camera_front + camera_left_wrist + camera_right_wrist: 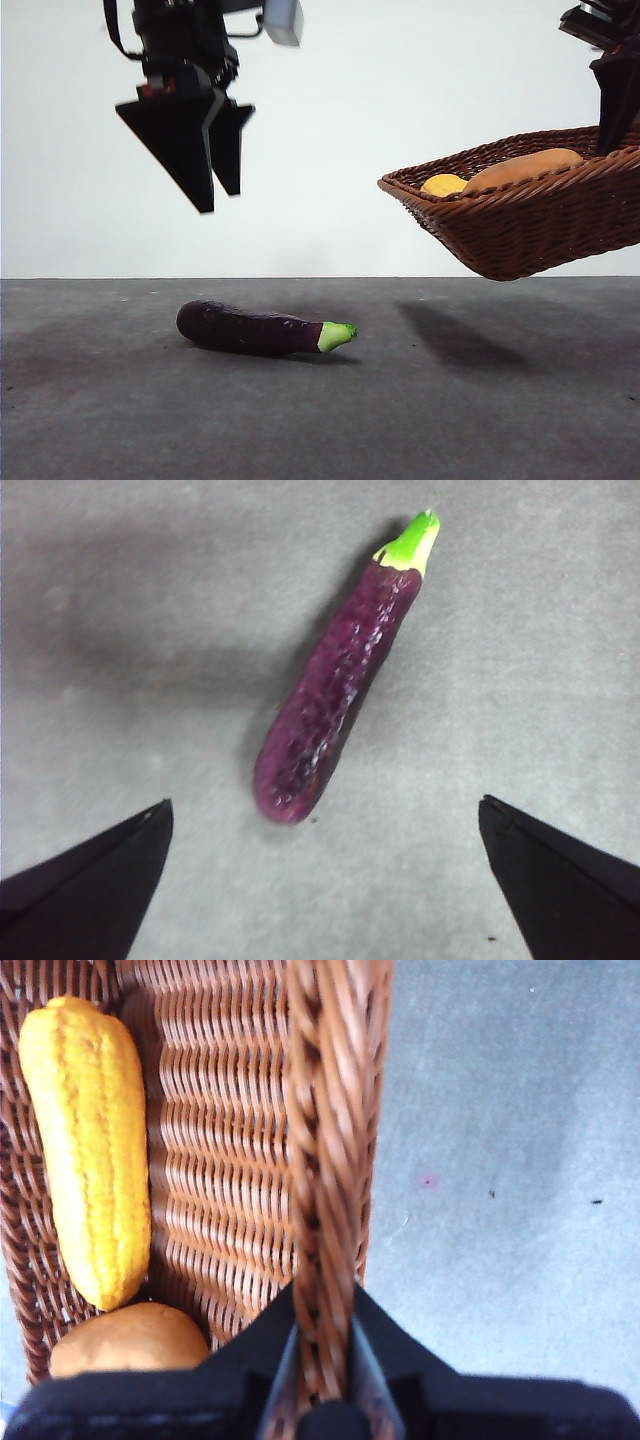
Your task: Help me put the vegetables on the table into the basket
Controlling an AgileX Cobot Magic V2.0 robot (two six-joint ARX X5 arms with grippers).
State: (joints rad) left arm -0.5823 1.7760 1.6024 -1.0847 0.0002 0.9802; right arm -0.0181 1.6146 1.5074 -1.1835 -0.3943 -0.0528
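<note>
We see 1 vegetable left on the table [90,420]: the eggplant [262,330], lying flat, directly below the left gripper [205,165], which hangs well above it with jaws spread wide. In the left wrist view the eggplant's long axis runs nearly crosswise to the line between the 2 jaws, so we judge a straight descent should straddle it. The right gripper [322,1360] is clamped on the rim of the basket [520,225], held off the table, with the corn [88,1145] and potato [128,1338] inside.
</note>
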